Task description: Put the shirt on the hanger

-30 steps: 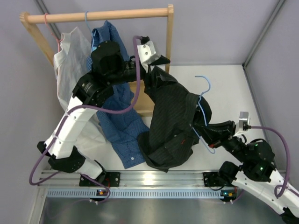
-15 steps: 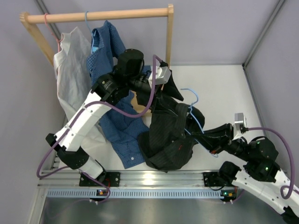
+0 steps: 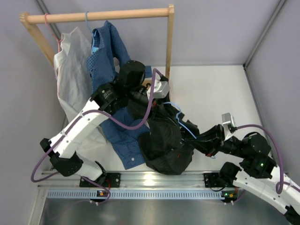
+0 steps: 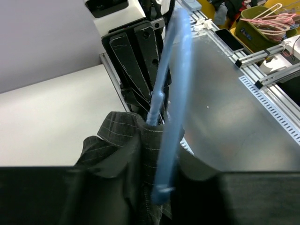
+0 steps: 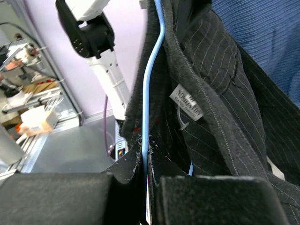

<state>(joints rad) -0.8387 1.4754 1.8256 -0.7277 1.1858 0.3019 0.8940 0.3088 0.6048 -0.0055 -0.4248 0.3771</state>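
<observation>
While right pincer (image 3: 200,139) clamps shut on rod of hanger (image 3: 182,119) at near right, shirt (image 3: 164,145) sits bunched mid-worktop (image 3: 220,89), hanger rising out of collar. Just beyond, left pincer (image 4: 178,187) straddles collar and hanger; gripping or not, cannot tell. Far left: blue shirt (image 3: 110,47), white shirt (image 3: 70,65) on wooden rack (image 3: 98,16).

We see a wooden rack (image 3: 98,16) at the table's (image 3: 225,84) far left corner. From its rod hang a white shirt (image 3: 70,70) on a pink hanger (image 3: 46,18) and, just beside it, a blue dotted shirt (image 3: 105,44) on a blue hanger (image 3: 86,18). A metal rail (image 3: 154,178) runs along the near edge.
</observation>
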